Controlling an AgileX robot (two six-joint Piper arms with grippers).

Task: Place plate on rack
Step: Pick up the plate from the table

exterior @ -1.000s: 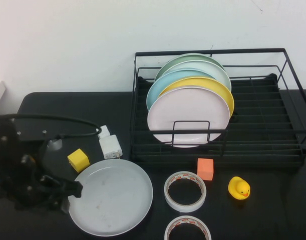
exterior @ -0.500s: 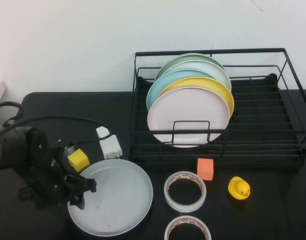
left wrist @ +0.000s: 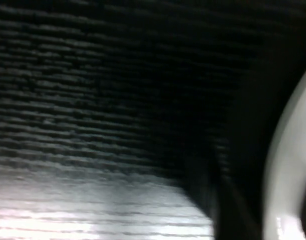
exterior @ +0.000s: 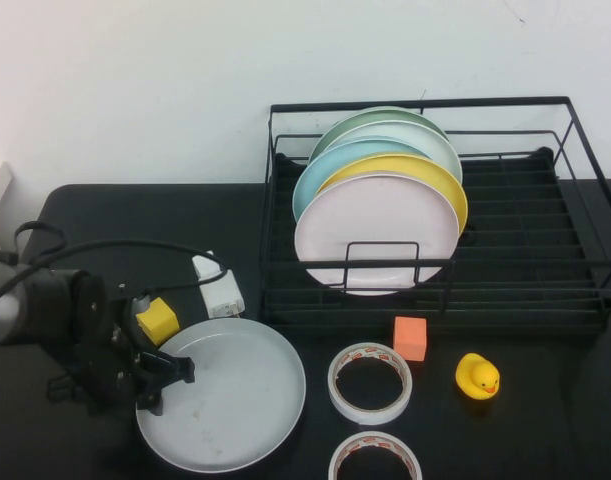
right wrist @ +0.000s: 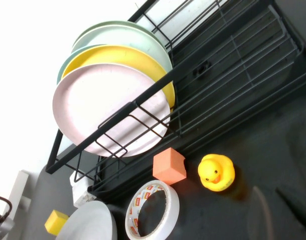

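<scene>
The pale grey plate point(exterior: 230, 395) lies flat on the black table at the front left. It also shows in the left wrist view point(left wrist: 288, 165) and the right wrist view point(right wrist: 90, 222). My left gripper point(exterior: 163, 385) is at the plate's left rim, open, with the rim between its jaws point(left wrist: 260, 210). The black wire rack point(exterior: 515, 290) stands at the back right and holds several upright plates, the pale pink one point(exterior: 375, 232) in front. My right gripper point(right wrist: 280, 210) is out of the high view and hangs over the table near the rack point(right wrist: 233, 65).
A yellow cube point(exterior: 157, 320) and a white charger point(exterior: 220, 292) lie just behind the plate. Two tape rolls point(exterior: 370, 382), an orange cube point(exterior: 410, 338) and a yellow duck point(exterior: 477, 376) lie in front of the rack.
My left arm has moved down and right, and its gripper has come onto the plate's left rim. The plate has not moved.
</scene>
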